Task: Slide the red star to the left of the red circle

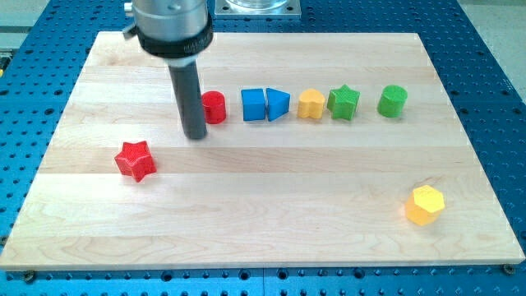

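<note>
The red star (136,159) lies on the wooden board (263,214) at the view's left, below and left of the red circle (214,107). My tip (196,136) rests on the board just left of and slightly below the red circle, partly covering its left edge. The tip is up and to the right of the red star, a clear gap apart from it.
A row runs rightward from the red circle: a blue cube (254,104), a blue triangle (278,104), a yellow heart-like block (311,104), a green star (343,102), a green cylinder (393,100). A yellow hexagon (425,205) lies at the lower right.
</note>
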Controlling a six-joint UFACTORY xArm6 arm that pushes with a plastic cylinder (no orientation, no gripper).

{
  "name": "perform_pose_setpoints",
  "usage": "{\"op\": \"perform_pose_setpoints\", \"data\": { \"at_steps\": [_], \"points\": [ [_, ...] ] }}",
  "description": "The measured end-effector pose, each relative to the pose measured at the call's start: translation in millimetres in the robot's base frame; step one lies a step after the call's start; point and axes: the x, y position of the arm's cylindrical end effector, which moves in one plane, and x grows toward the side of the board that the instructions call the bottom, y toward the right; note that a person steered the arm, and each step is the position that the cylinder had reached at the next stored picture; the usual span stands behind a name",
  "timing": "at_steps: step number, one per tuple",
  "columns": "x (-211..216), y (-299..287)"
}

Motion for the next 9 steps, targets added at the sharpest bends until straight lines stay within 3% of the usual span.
{"op": "perform_pose_setpoints", "data": {
  "at_steps": [1, 2, 4, 6, 7, 8, 9],
  "points": [
    [84.5, -35.0],
    [82.0, -96.4],
    [53.2, -64.5],
    [-27.0, -54.2],
    [-42.3, -60.2],
    [-51.3, -123.1],
    [-96.6, -129.1]
  ]
}}
